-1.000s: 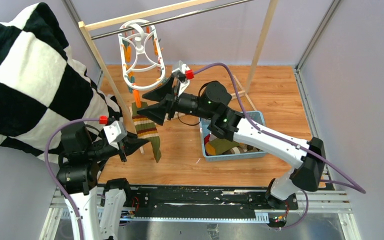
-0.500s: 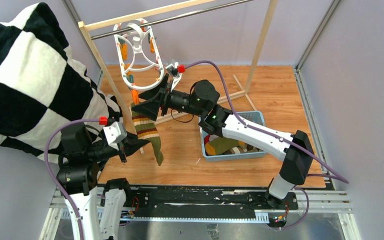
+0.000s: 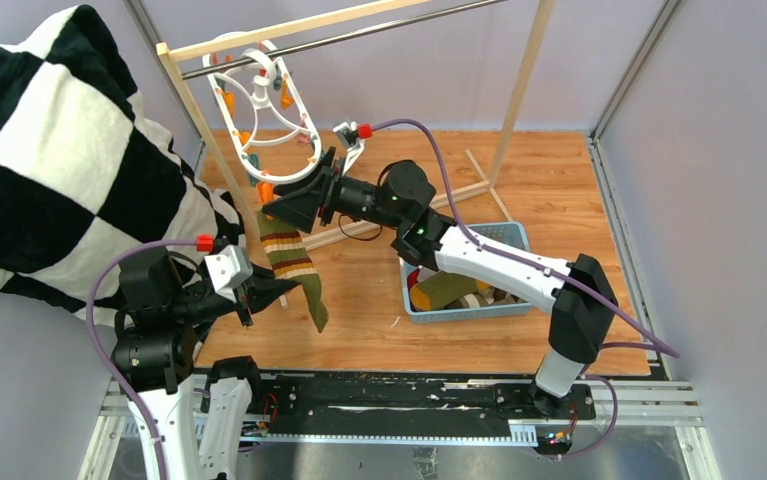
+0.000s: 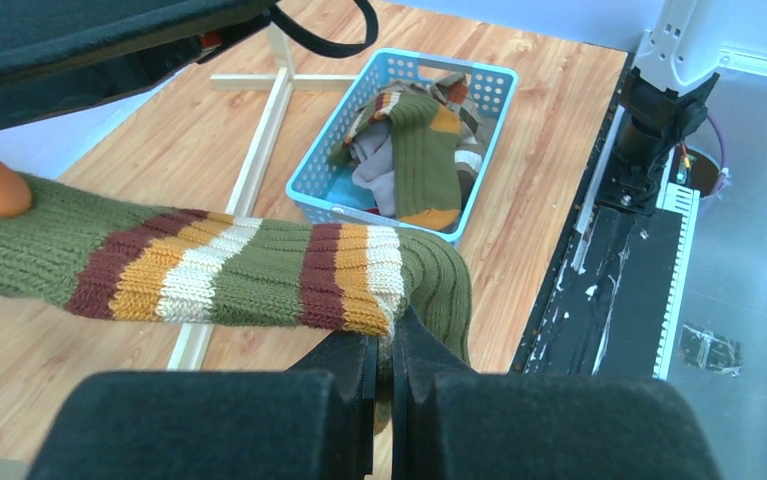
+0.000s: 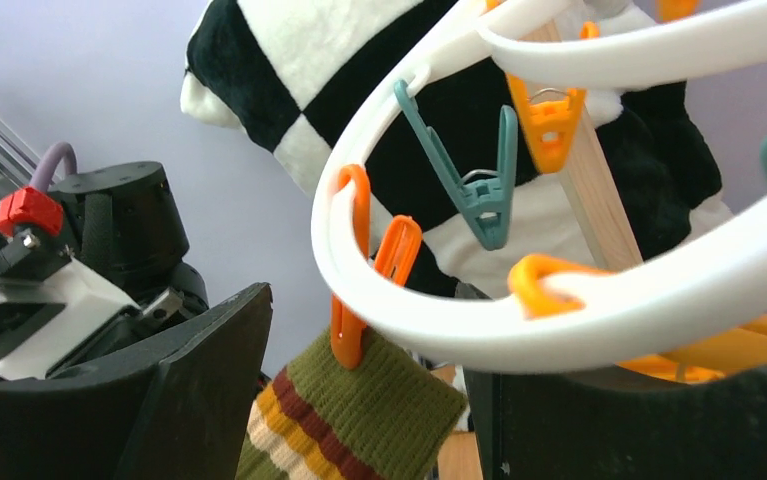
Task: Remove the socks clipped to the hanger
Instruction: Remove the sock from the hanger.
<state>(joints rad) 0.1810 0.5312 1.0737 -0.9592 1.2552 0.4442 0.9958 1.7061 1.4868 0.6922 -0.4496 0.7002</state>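
Hanger [image 3: 264, 110] has swung to the upper left of the top view as the right gripper [image 5: 361, 340] moves in, jaws wide apart around the orange clip [image 5: 347, 325]. Striped sock [image 3: 294, 262] hangs clipped centre-left, left gripper [image 4: 384, 350] clamped just below its stripes. Not released yet.

Sock [image 3: 294, 265] clipped below hanger [image 5: 429, 330] — basket [image 3: 459, 314] to right, blanket [image 3: 49, 150] to left.

Pale lilac walls [image 3: 719, 150] closed in a wood-grain surface [image 3: 559, 170] under even, soft light. A wooden rack [image 3: 521, 90] with a metal rod [image 3: 379, 29] stood across the back. A black-and-white checkered blanket [image 3: 49, 150] filled the left side, beside the rack's left post. A black rail [image 3: 399, 395] ran along the near edge.
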